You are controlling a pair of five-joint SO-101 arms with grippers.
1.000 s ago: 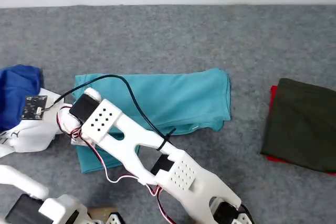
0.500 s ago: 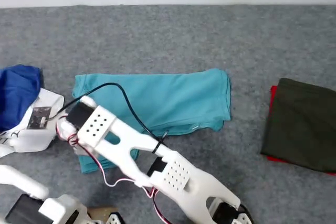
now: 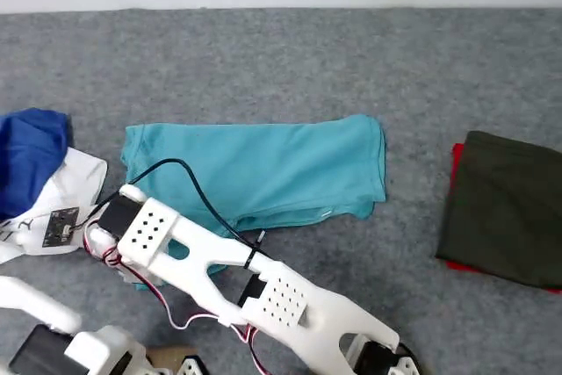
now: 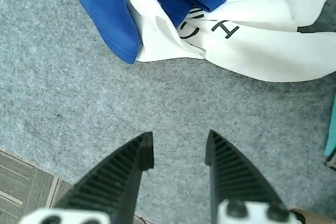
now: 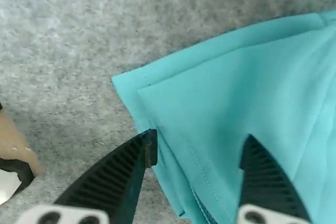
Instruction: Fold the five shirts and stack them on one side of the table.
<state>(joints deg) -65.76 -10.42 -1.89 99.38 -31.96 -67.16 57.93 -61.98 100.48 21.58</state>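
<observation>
A teal shirt lies folded lengthwise in the middle of the grey table. My right arm reaches across its near left corner. In the right wrist view my right gripper stands open just above that teal shirt corner, with nothing between its fingers. A blue shirt and a white shirt lie crumpled at the left. My left gripper hangs open over bare carpet, near the blue shirt and the white shirt. At the right a folded dark olive shirt rests on a red shirt.
The left arm sits low at the near left corner. Grey carpet covers the table up to a pale wall at the back. A wooden floor strip shows past the carpet's edge.
My right arm has drawn back toward the near edge, from over the shirt's left end to its near left corner. The shirts have not moved.
</observation>
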